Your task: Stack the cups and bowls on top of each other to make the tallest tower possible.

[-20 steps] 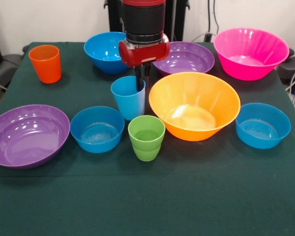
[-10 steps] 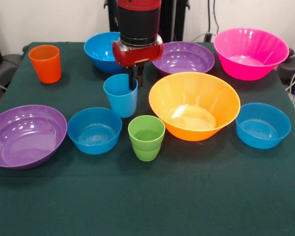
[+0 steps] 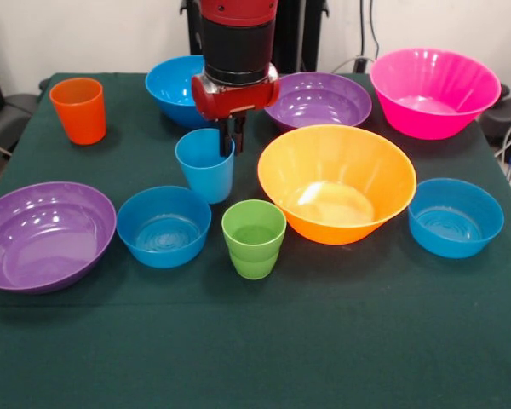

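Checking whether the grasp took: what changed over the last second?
The gripper, clamped on the light blue cup at its rim, has carried it toward picture-left and slightly away from the green cup. The small blue bowl beside the cup and the purple bowl at far left also shifted slightly left. Other bowls and the orange cup stayed put.

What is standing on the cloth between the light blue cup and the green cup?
Nothing: in the front view only bare green cloth separates the light blue cup from the green cup, which stands nearer the camera.
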